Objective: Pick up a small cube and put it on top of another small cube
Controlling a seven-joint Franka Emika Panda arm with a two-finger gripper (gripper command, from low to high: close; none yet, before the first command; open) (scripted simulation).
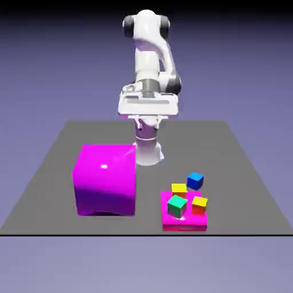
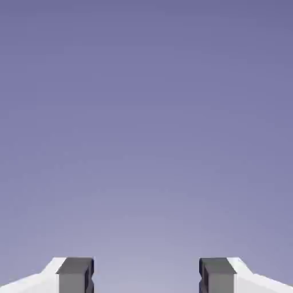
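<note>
The small blue cube [image 1: 195, 181] sits at the far right of a group of little cubes, near the table's front in the exterior view. Just to its left and a little nearer is the small yellow cube [image 1: 179, 189], at the far edge of a flat magenta slab [image 1: 183, 223]. My gripper [image 1: 147, 114] is high above the table at the back, far from both cubes. In the hand view the gripper [image 2: 146, 277] is open. Its grey fingertips [image 2: 75, 276] stand wide apart with only the blue-violet backdrop between them.
A green cube [image 1: 177, 206] and an orange cube [image 1: 199, 204] rest on the magenta slab in front of the yellow one. A large magenta block [image 1: 106, 179] stands to the exterior view's left of the group. The grey table [image 1: 240, 171] ends just in front of the slab.
</note>
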